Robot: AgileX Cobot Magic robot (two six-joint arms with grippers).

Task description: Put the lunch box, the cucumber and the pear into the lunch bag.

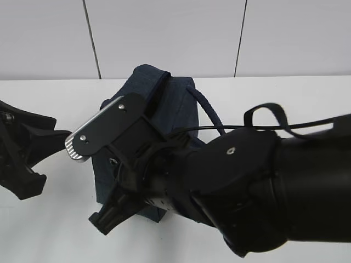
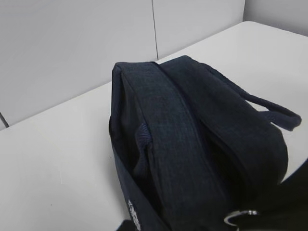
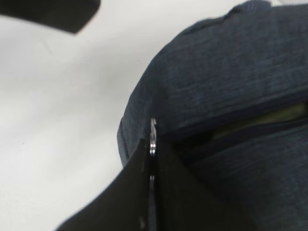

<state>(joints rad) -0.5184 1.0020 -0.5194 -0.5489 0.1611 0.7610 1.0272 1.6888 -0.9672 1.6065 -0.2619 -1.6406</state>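
The dark navy lunch bag stands in the middle of the white table; it also shows in the left wrist view and the right wrist view. My right gripper is shut on the silver ring pull, also visible in the left wrist view. The zipper gap beside it shows a pale green strip; I cannot tell what it is. My left gripper is open just left of the bag. No lunch box, cucumber or pear shows outside the bag.
My right arm fills the front of the exterior view and hides the bag's front. A padded handle loop sticks out to the bag's right. White table surrounds the bag, with a white wall behind.
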